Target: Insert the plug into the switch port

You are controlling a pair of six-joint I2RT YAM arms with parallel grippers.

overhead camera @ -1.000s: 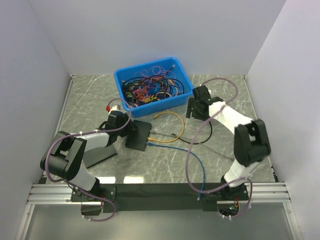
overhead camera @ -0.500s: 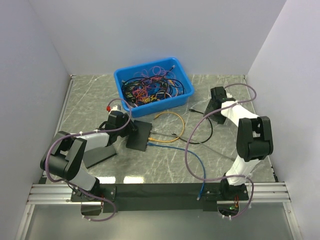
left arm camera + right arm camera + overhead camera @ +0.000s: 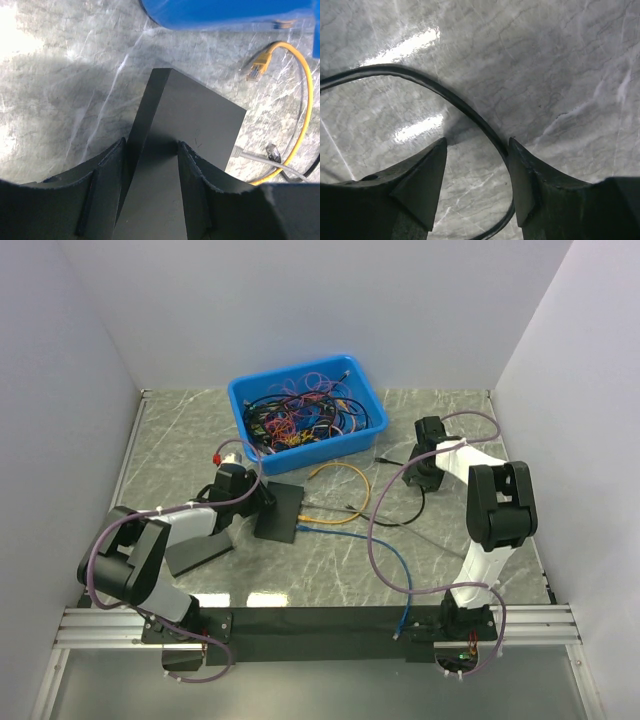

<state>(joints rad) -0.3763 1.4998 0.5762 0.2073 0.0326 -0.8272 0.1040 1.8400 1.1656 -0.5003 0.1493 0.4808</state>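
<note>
My left fingers (image 3: 107, 170) were clamped on the switch (image 3: 195, 120), but my right fingers (image 3: 420, 175) hung spread astride the black cable (image 3: 470, 112) on the counter (image 3: 545, 60), so I judged grabbing and inserting its plug (image 3: 381, 457) all undone.

The grey marbled surface (image 3: 330, 575) carries a blue bin (image 3: 330, 446) of tangled cables at its far middle. Near of the bin and a little left lies a black switch box (image 3: 280, 510). To its right, a yellow cable (image 3: 366, 492), a blue cable (image 3: 345, 532) and a black cable (image 3: 470, 114) lie looped on the surface.
</note>
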